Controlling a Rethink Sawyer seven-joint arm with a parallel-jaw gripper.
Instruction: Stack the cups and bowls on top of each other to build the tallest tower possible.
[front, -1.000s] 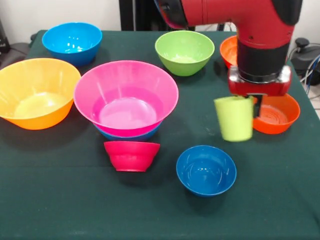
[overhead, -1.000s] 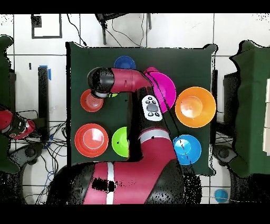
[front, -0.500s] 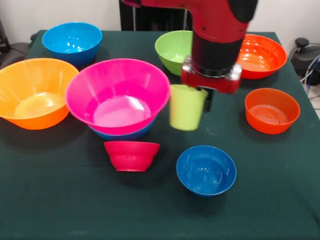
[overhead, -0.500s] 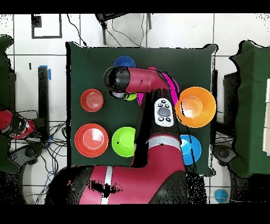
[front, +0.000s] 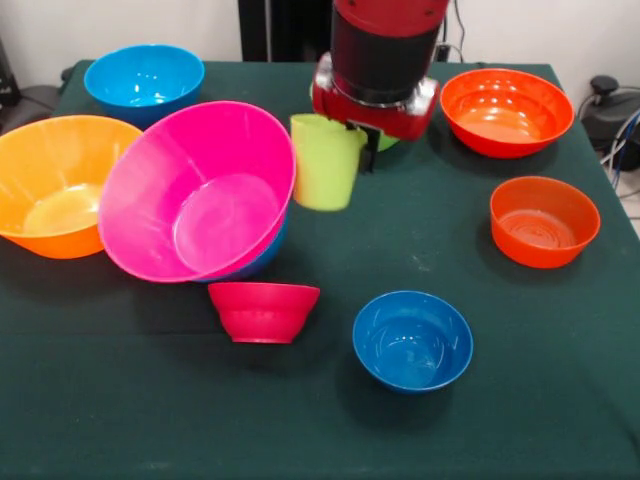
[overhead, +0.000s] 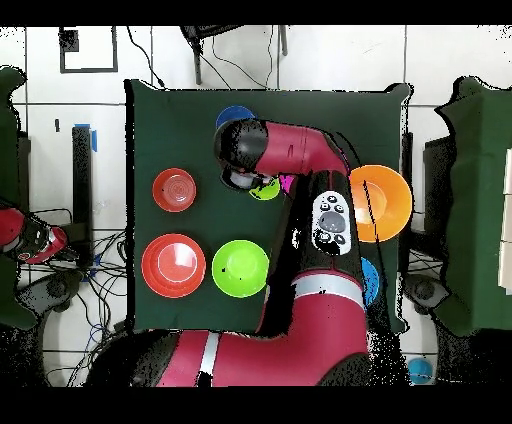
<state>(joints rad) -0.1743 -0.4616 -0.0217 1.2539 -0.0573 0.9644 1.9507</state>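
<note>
My gripper (front: 348, 140) is shut on the rim of the lime-green cup (front: 323, 163) and holds it above the table, against the right rim of the large pink bowl (front: 195, 190). The pink bowl sits tilted in a medium blue bowl (front: 268, 250), its right side raised. The small crimson bowl (front: 263, 309) and a small blue bowl (front: 412, 338) stand in front. The green bowl (overhead: 240, 268) is nearly hidden behind the arm in the front view. In the overhead view the cup (overhead: 265, 188) shows beside the arm's head; the gripper itself is hidden.
A large orange bowl (front: 55, 180) and a blue bowl (front: 145, 80) stand left of the pink bowl. Two red-orange bowls (front: 505, 108) (front: 543, 220) stand at the right. The arm (overhead: 300, 150) hides most of the pink bowl from overhead.
The gripper has carried the cup leftwards in the front view to the pink bowl's rim. The pink bowl has tipped from level to steeply tilted.
</note>
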